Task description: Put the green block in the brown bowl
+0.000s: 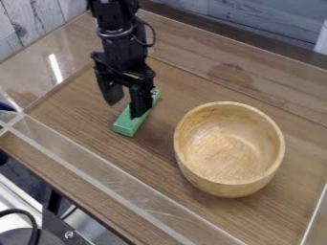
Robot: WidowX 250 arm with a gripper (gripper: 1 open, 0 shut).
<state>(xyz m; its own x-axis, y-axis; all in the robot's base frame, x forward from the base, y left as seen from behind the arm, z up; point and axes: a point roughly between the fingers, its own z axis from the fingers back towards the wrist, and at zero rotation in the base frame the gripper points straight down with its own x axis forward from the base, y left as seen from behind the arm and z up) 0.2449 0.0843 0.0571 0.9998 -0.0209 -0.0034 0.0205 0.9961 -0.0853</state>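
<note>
The green block [130, 122] lies flat on the wooden tabletop, left of the brown bowl [230, 148]. My black gripper [124, 99] points straight down, open, with the right finger over the block's middle and the left finger off to the block's left. The right finger hides part of the block's middle, and I cannot tell whether it touches the block. The bowl stands upright with nothing inside it, about a hand's width to the right of the block.
A clear plastic wall [76, 163] runs along the near edge of the wooden table [76, 105], with another clear panel at the far left. The table's far edge runs across the upper right.
</note>
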